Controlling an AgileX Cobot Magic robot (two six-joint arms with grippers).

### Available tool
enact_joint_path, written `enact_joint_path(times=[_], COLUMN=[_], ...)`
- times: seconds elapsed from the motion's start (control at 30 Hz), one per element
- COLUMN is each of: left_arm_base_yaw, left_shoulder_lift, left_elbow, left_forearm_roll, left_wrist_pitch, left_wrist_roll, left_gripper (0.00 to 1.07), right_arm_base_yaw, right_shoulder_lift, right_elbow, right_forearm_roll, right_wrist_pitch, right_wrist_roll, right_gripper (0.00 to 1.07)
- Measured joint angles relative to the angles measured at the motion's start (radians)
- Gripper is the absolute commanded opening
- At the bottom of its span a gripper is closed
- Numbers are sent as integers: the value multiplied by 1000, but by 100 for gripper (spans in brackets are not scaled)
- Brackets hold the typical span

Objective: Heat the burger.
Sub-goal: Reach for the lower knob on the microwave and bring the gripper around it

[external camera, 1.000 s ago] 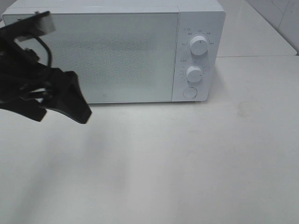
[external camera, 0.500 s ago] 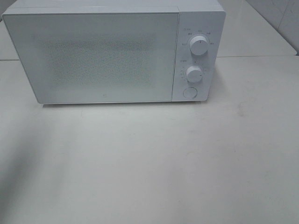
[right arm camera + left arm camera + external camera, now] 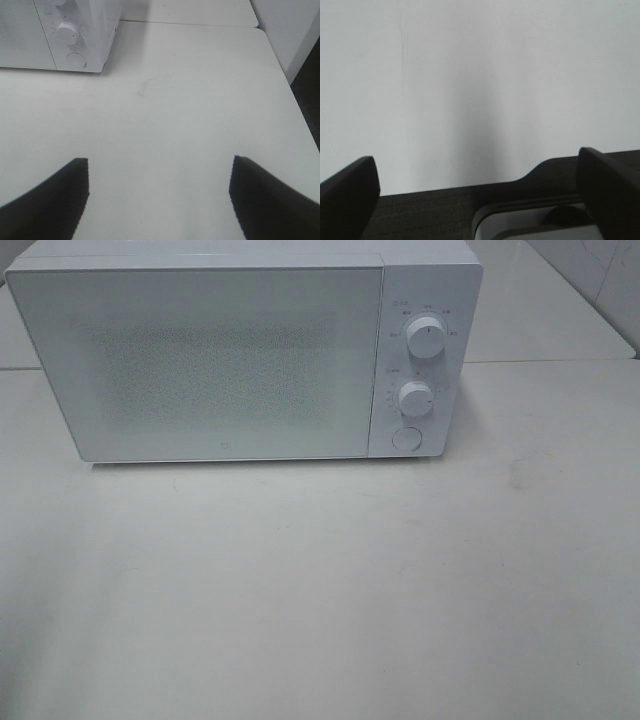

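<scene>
High camera: a white microwave (image 3: 230,360), door shut, with an upper dial (image 3: 425,338), a lower dial (image 3: 415,398) and a round button (image 3: 406,438), stands at the back of the pale bench (image 3: 330,600). A tiled wall (image 3: 610,280) edges the far right corner.

Left wrist: my left end effector (image 3: 475,160) is spread wide and empty over the bare white bench, beside a dark strip (image 3: 430,205).

Right wrist: my right end effector (image 3: 157,167) hangs released above the bench, with the microwave's control corner beyond.

The burger shows in no view, so I cannot tell where it is.
</scene>
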Motion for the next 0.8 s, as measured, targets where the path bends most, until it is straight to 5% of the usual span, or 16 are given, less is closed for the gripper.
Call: enact_joint_path(times=[0.23,0.8], left_arm_base_yaw=[0,0], left_shoulder_lift=[-279,-622], left_elbow=[109,114], left_forearm_roll=[7,36], left_wrist_pitch=[-50,-57], left_wrist_roll=[-21,-77], left_gripper=[100,100], right_arm_base_yaw=[0,0], right_shoulder_lift=[0,0], right_elbow=[0,0], right_forearm_roll=[0,0], right_wrist_pitch=[0,0], right_wrist_roll=[0,0], right_gripper=[75,75])
